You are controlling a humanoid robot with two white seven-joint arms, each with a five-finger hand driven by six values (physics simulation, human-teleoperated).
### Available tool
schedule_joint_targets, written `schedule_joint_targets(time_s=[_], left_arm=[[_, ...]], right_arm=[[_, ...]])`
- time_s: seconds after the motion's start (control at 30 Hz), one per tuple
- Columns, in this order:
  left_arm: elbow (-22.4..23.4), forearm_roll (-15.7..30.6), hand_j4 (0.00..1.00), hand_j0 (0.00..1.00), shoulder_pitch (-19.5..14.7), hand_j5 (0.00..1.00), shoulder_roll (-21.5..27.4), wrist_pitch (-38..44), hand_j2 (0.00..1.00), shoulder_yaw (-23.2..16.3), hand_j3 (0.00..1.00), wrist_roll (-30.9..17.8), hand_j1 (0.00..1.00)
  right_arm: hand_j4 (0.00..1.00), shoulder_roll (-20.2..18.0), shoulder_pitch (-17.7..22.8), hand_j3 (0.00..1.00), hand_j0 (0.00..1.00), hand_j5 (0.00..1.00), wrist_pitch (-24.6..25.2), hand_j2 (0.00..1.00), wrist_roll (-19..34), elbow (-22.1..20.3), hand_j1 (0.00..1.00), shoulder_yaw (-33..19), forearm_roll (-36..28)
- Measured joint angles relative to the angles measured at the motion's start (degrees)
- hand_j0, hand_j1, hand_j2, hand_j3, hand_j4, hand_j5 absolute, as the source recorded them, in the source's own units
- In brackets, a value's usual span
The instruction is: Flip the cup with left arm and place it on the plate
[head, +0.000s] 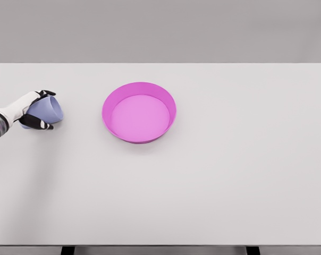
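A pale blue cup (pixel 47 110) lies tilted on its side at the table's left, its wider end pointing right toward the plate. My left hand (pixel 37 109) is wrapped around it, with black fingertips (pixel 45 93) over its top and others under its lower side. The white forearm comes in from the left edge. A magenta plate (pixel 169 104) with a raised rim sits right of the cup, near the table's middle, with nothing in it. A gap of bare table separates cup and plate. The right arm does not show.
The white table (pixel 229 175) fills most of the view, its far edge along the top and its near edge at the bottom. A grey wall stands behind it.
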Motion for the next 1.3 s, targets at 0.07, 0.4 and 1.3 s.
schedule_joint_targets(time_s=[0.07, 0.4, 1.3], left_arm=[[0.1, -0.5, 0.76, 0.76, 0.0, 0.76, -0.2, -0.2, 0.76, 0.0, 0.76, 0.1, 0.76], [0.4, 0.6, 0.73, 0.73, -0.9, 0.73, -0.9, -0.1, 0.73, 0.4, 0.73, -0.1, 0.73], [0.4, 18.5, 0.71, 0.71, -1.3, 0.71, -16.9, -3.5, 0.71, 11.7, 0.71, 0.0, 0.71]], right_arm=[[1.00, 0.0, 0.0, 1.00, 1.00, 1.00, 0.0, 1.00, 0.0, 0.0, 1.00, 0.0, 0.0], [1.00, 0.0, 0.0, 1.00, 1.00, 1.00, 0.0, 1.00, 0.0, 0.0, 1.00, 0.0, 0.0], [1.00, 0.0, 0.0, 1.00, 1.00, 1.00, 0.0, 1.00, 0.0, 0.0, 1.00, 0.0, 0.0]])
